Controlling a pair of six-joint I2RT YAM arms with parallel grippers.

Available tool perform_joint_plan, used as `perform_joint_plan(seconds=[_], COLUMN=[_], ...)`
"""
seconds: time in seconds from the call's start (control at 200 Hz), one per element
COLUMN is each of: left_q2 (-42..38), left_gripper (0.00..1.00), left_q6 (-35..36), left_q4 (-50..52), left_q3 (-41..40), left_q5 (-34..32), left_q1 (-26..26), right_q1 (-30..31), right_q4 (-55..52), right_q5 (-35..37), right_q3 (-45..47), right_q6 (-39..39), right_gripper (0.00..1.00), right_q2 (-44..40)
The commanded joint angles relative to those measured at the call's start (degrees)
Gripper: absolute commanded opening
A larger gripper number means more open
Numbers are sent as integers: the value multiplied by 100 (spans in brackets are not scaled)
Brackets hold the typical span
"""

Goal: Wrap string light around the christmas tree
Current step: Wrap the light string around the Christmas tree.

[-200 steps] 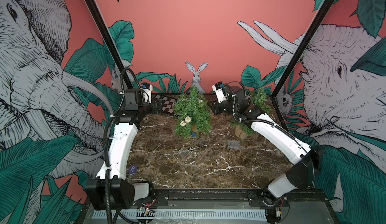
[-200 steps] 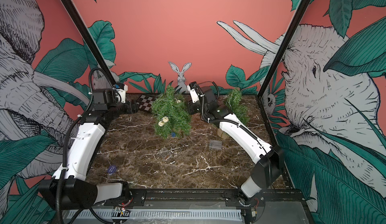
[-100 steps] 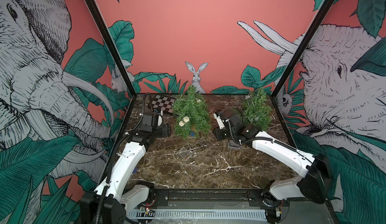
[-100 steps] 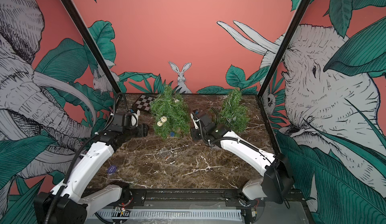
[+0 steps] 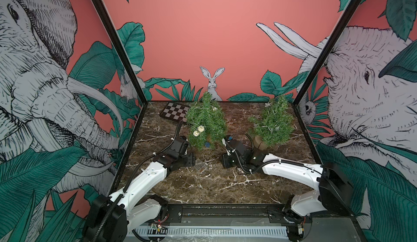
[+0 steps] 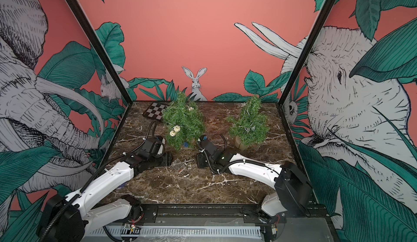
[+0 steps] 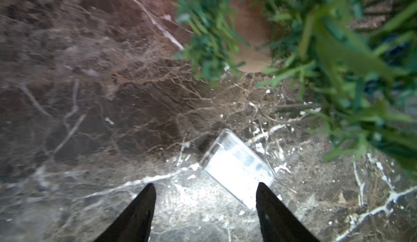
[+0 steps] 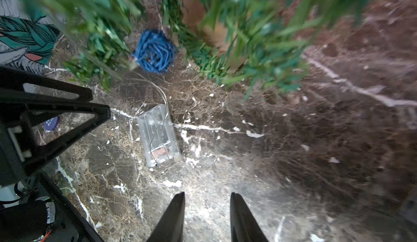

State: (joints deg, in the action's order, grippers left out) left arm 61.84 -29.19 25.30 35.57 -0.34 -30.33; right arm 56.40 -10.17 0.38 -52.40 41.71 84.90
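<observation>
Your string light [image 5: 199,131] already hung on the christmas tree [image 5: 206,119] near the far edge of the table [image 5: 203,185], its battery box [image 8: 159,134] lying before it. Your left tool [image 7: 205,184] and right tool [image 8: 207,193] stood open, empty; the wrapping looked nearly finished.

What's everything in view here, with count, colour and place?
centre tree: 1, green, mid-back of table
side tree: 1, green, back, right arm's side
cream balls: at least 3, on centre tree
blue ball: 1, blue, at centre tree's foot
battery box: 1, clear, on table between the grippers
wire: 1, thin, pale, from battery box towards blue ball
checkerboard: 1, black-white, back, left arm's side
disc: 1, blue, on table near left arm
table: 1, brown marble
left gripper: 1, black, open, beside battery box
right gripper: 1, black, open, empty, low by centre tree
</observation>
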Motion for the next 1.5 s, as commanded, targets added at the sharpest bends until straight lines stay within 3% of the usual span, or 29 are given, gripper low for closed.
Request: perform_joint_plan(seconds=[0.0, 0.385, 0.625, 0.79, 0.88, 1.04, 1.22, 1.395, 1.495], left_q2=[110, 679, 1105, 1196, 1112, 499, -411, -932, -1046], left_gripper=[72, 73, 72, 72, 72, 72, 72, 72, 72], left_q6=[-714, -901, -1300, -1481, -1537, -1281, -1034, -690, -564], left_q4=[-663, -1816, -2535, -2843, -2780, -1774, -709, 416, 591], left_q3=[-340, -848, -1039, -927, -946, -853, -661, -320, -227], left_q5=[178, 338, 821, 1266, 1363, 730, -127, -1024, -1136], left_q1=[-149, -333, -945, -1800, -1907, -1911, -1858, -1658, -1475], right_q1=[160, 228, 219, 205, 172, 152, 232, 435, 464], right_q4=[741, 681, 767, 502, 168, -329, -263, 88, -95], right_q5=[-230, -661, -714, -674, -470, -188, -458, -227, -75], right_q3=[131, 143, 252, 266, 274, 224, -6, -138, -370], right_q6=[891, 1030, 1128, 1102, 1046, 690, 104, -336, -471], right_gripper=[36, 39, 39, 41, 45, 54, 52, 52, 51], right_q2=[248, 479, 502, 475, 432, 236, 443, 637, 1012])
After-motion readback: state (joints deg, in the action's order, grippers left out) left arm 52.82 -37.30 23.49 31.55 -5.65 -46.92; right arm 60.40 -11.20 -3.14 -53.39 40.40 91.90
